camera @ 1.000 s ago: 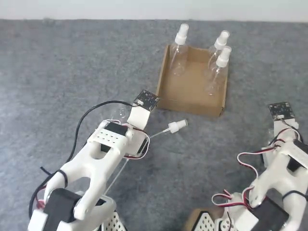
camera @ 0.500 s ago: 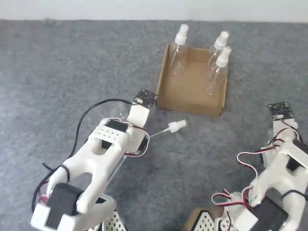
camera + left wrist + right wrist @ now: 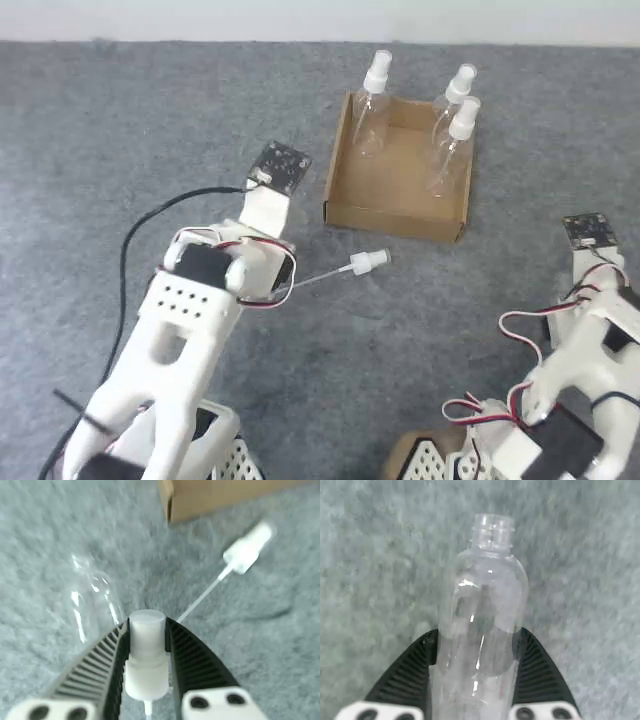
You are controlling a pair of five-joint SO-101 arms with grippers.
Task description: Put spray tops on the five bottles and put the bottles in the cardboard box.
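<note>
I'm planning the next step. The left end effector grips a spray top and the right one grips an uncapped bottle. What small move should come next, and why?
Probably carry the left end effector toward the right end effector, aiming its spray top at the bottle there: that bottle's neck is bare, and both pieces are already gripped.

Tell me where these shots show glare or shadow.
Right wrist view: white glints on the capless bottle between the fingers. Left wrist view: glints streak a second bottle on the carpet. High view: even light, soft shadow inside the cardboard box.
</note>
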